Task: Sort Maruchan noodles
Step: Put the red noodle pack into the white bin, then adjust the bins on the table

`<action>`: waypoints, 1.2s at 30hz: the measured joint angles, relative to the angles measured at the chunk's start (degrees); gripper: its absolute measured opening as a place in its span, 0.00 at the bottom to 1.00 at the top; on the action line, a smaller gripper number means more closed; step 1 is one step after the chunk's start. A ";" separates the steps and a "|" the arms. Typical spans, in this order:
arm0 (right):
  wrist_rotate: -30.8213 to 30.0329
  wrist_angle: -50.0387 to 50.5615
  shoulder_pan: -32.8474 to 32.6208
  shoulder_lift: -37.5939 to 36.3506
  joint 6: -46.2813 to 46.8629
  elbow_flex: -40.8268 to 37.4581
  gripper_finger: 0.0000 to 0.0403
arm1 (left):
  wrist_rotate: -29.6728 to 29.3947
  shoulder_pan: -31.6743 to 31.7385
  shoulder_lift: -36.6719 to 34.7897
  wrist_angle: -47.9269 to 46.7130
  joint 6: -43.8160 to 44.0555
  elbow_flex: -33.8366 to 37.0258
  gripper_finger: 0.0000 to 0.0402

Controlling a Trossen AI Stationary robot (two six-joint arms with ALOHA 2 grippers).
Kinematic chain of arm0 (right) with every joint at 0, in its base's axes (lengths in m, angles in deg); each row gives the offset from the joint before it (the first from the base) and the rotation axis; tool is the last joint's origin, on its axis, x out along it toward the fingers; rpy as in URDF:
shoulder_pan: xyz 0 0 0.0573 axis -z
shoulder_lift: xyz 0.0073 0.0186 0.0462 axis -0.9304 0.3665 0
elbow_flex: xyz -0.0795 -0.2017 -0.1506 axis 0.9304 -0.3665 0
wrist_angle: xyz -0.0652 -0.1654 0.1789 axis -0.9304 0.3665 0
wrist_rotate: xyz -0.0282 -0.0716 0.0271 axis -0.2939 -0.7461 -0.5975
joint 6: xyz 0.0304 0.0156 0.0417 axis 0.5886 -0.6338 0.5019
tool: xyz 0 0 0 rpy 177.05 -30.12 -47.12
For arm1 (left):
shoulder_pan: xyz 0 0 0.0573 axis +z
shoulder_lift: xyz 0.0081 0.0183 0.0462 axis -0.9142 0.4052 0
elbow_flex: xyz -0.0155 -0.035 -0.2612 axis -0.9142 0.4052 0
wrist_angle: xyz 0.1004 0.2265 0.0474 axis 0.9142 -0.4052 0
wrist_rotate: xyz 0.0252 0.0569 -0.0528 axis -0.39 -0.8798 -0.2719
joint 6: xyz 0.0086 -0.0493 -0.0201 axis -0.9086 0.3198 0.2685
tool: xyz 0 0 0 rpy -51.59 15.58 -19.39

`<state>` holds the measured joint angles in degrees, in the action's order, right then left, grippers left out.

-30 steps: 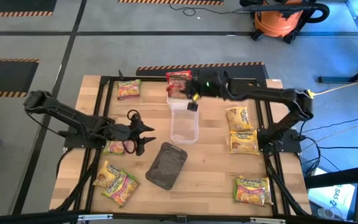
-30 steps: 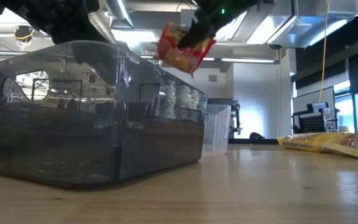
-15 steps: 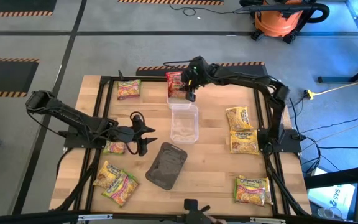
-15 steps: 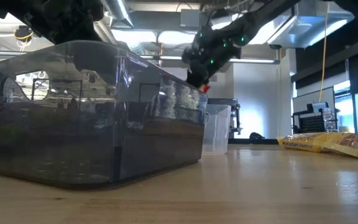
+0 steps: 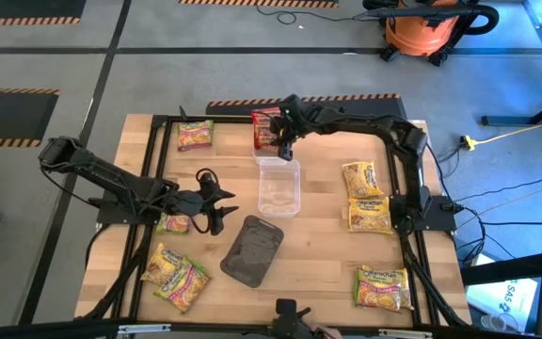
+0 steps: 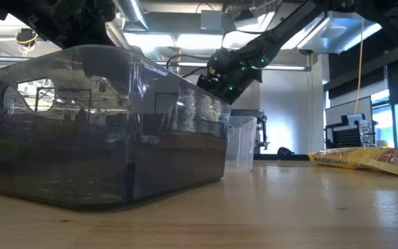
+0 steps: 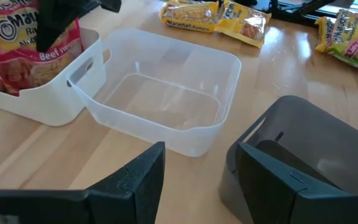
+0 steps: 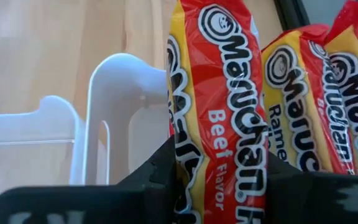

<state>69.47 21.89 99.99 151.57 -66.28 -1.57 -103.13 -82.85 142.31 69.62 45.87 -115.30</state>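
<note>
My right gripper [image 5: 285,135] is over the white tray [image 5: 260,151] at the table's far middle, opening around a red-orange Maruchan beef packet [image 8: 219,112]. Two more red packets [image 8: 328,87] stand in that tray beside it. In the low view the right gripper [image 6: 226,72] shows behind the dark tray [image 6: 102,124], which hides the packet. My left gripper [image 5: 216,202] waits open at the table's left, its fingers [image 7: 138,180] pointing toward the clear tray [image 7: 166,99]. Yellow packets [image 5: 365,196] lie flat on the right, and green-and-pink ones [image 5: 196,135] on the left. My right gripper has the red packet between its two fingers [image 8: 157,171], one on each flat face, at the packet's near end [image 8: 219,171]. It comes from above, pointing down. The packet hangs below the fingers into the white tray [image 8: 114,93], next to the other red packets; whether its lower end rests there is hidden.
The clear tray [image 5: 278,188] sits right next to the white one, toward the near edge. The dark tray [image 5: 252,250] lies nearer still. More packets lie at the near left [image 5: 175,273] and near right [image 5: 382,287]. A black frame [image 5: 398,179] borders the table.
My right gripper has carried the red packet down into the white tray, and is now opening around it. In the low view the packet has sunk from high above the dark tray to out of sight behind it.
</note>
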 joint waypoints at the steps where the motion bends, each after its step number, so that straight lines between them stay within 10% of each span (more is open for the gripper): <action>1: -0.14 -0.12 -0.02 0.14 0.01 0.00 0.25 | -0.03 0.02 0.00 0.00 -0.02 0.00 0.47; 14: -1.30 -1.09 0.01 0.19 0.04 -0.02 0.55 | -0.14 0.02 0.00 0.02 -0.44 0.00 0.47; 20: -3.66 -1.27 -0.01 0.06 0.25 0.64 0.54 | -0.03 0.01 0.00 0.02 -0.22 0.00 0.47; 29: -1.59 25.93 -2.47 -9.56 3.36 9.01 0.49 | 0.76 0.06 0.50 1.63 -0.40 0.00 0.47; 36: -4.94 39.65 -10.52 -19.47 6.65 -1.25 0.41 | 1.83 2.88 8.35 2.63 -0.31 -0.04 0.47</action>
<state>64.53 61.54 89.46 132.10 -59.63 -2.82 -101.30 -79.96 150.67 72.25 45.56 -115.35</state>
